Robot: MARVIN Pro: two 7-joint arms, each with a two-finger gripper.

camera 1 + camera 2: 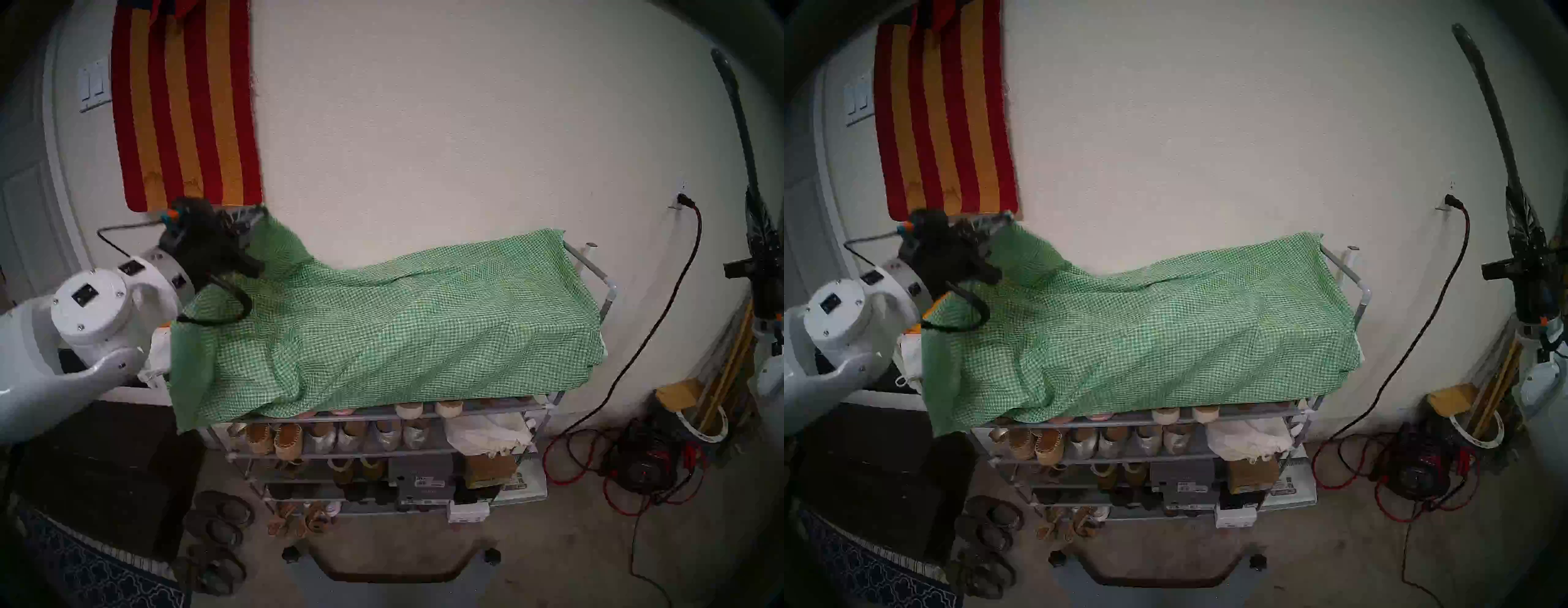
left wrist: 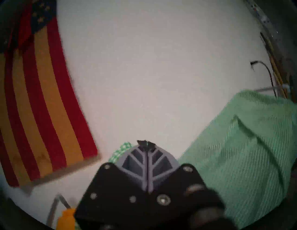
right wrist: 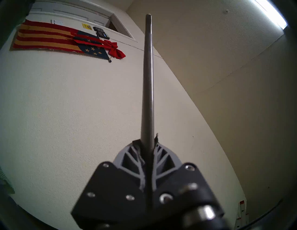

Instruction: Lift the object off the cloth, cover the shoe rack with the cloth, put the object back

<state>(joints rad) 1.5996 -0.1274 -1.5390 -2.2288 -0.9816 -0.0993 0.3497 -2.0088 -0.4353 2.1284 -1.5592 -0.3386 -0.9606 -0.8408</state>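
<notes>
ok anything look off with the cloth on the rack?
Yes. The cloth lies skewed: its back-left corner is lifted, pinched in the left gripper, and the shoe rack rail at the right end stays bare.

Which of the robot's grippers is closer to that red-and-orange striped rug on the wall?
Left. The left gripper pinches the cloth just below the rug; the right gripper holds the shoehorn far off right.

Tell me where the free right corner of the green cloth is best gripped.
Pinch the cloth at its back right corner hem, coming from the right end: there it lies loose beside the shoe rack rail. The left gripper holds the other corner.
</notes>
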